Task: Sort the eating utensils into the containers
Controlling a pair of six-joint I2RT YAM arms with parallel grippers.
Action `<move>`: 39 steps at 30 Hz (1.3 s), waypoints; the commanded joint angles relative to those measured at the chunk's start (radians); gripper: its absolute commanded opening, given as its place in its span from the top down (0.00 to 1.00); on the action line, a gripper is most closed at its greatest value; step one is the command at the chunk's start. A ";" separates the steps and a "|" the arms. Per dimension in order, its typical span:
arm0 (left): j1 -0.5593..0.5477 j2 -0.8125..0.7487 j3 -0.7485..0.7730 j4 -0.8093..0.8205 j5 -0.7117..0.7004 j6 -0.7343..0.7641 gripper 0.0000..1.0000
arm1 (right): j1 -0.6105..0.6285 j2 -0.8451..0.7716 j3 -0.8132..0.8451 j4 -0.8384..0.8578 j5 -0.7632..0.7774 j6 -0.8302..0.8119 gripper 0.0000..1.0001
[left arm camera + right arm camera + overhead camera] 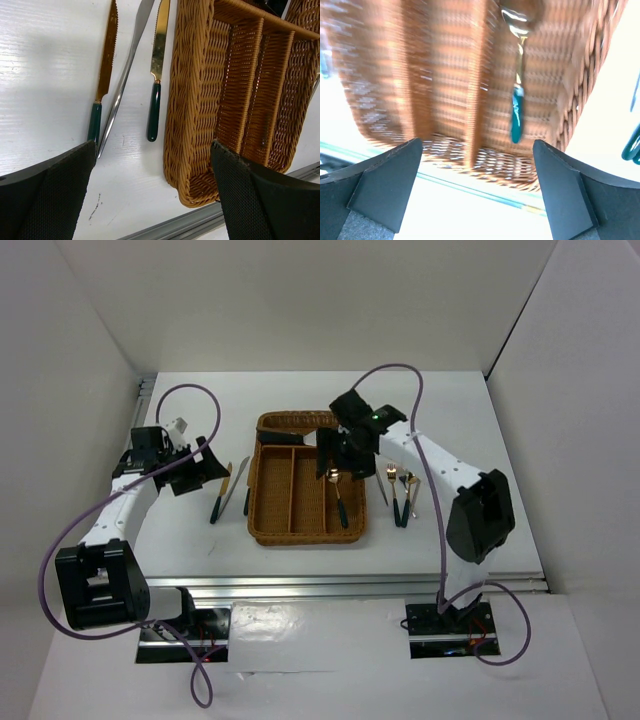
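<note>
The brown wicker tray (268, 480) sits mid-table, with three long slots and a crosswise slot at the far end. A gold-headed, green-handled utensil (338, 498) lies in its right slot and also shows in the right wrist view (517, 105). My right gripper (332, 455) hovers open and empty above the tray (445, 90). Three knives (228, 490) lie left of the tray: two gold knives (106, 60) (159, 50) and a silver knife (127, 65). Several forks (400, 495) lie right of the tray. My left gripper (212, 468) is open and empty beside the knives, near the tray's corner (195, 150).
A metal rail (380, 586) runs along the table's near edge. White walls enclose the table on three sides. Purple cables loop over both arms.
</note>
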 commanded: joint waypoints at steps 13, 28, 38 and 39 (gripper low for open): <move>0.006 0.011 -0.042 0.043 -0.088 -0.001 0.00 | -0.467 -0.384 -0.404 0.017 0.028 0.085 0.12; -0.014 0.133 -0.030 0.006 -0.310 0.089 0.16 | -0.467 -0.322 -0.461 0.090 0.002 0.073 0.14; -0.091 0.198 -0.030 0.006 -0.430 0.109 0.19 | -0.467 -0.269 -0.479 0.126 0.013 0.063 0.14; -0.102 0.221 -0.030 -0.003 -0.454 0.109 0.20 | -0.467 -0.269 -0.479 0.126 0.013 0.063 0.14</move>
